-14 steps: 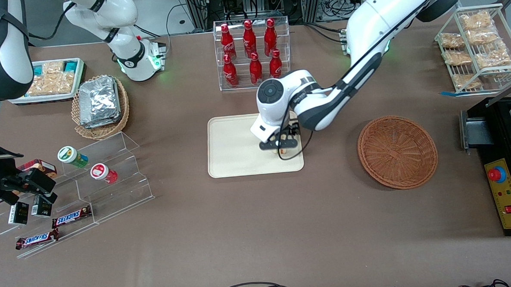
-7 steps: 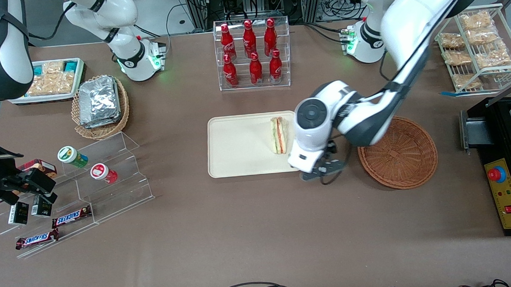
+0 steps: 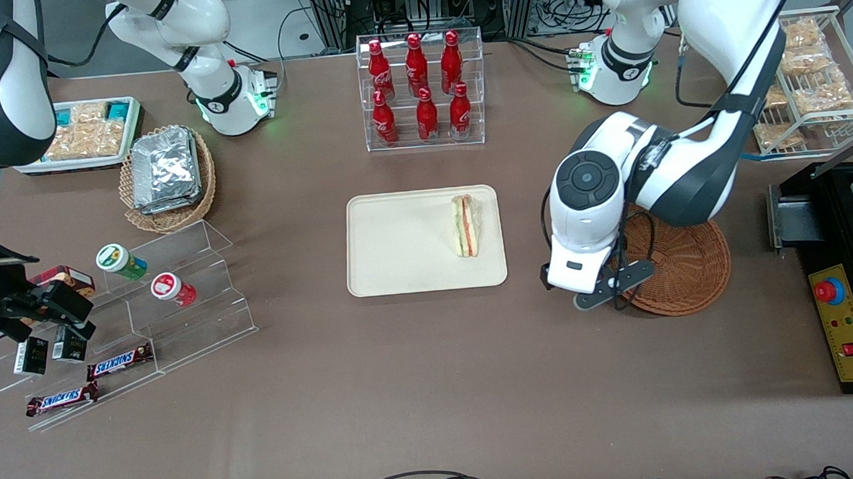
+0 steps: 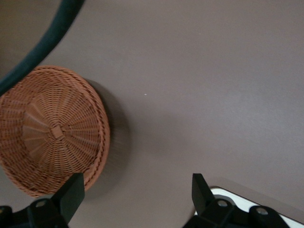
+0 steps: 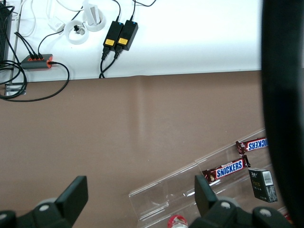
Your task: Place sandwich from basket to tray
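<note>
1 sandwich (image 3: 467, 225) lies flat on the tray (image 3: 398, 251), close to the rim on the working arm's end, its striped filling edge facing up and running from the farther rim toward the nearer one. nothing touches it. the tray sits on the brown table (image 3: 404, 384), mid-table, nearer to the front camera than the clear rack of 6 red bottles (image 3: 420, 88).

the basket (image 3: 679, 264) rests on the table toward the working arm's end, well apart from the tray, with bare table between them. in the left wrist view the basket (image 4: 50, 130) holds nothing, and a pale corner of the tray (image 4: 259, 204) peeks in beside the gripper.

the gripper (image 3: 605, 289) hangs above the table at the basket's rim, on the side toward the tray, with the white wrist above it. in the left wrist view its 2 fingers (image 4: 71, 192) are spread wide apart and grip nothing; only brown table shows between them.

toward the parked arm's end stand a lighter basket of foil packs (image 3: 166, 172) and clear steps with chocolate bars (image 3: 119, 362).
</note>
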